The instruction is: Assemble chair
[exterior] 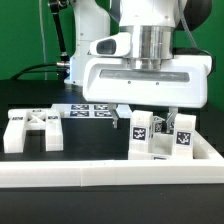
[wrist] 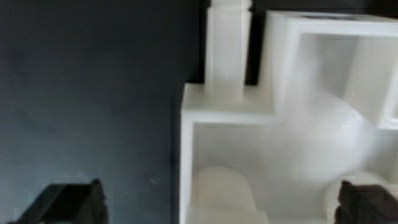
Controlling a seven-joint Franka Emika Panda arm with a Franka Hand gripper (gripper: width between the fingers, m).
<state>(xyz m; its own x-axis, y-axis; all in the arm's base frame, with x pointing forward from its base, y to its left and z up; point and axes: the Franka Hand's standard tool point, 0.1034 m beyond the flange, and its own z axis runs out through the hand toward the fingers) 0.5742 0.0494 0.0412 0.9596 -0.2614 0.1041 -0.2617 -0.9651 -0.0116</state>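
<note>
Gripper (exterior: 144,119) open, above chair pieces (exterior: 141,138), standing upright, long axes vertical

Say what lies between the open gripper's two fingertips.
A white chair piece lies between the fingertips of the gripper, with dark table showing beside it. The wrist view shows this.

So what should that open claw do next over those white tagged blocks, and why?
Probably lower straight down. The gripper is open, hanging over the white blocky plastic chair pieces with black-and-white tags, holding nothing. In the wrist view a white piece lies between the dark fingertips, so descending should straddle it before closing.
</note>
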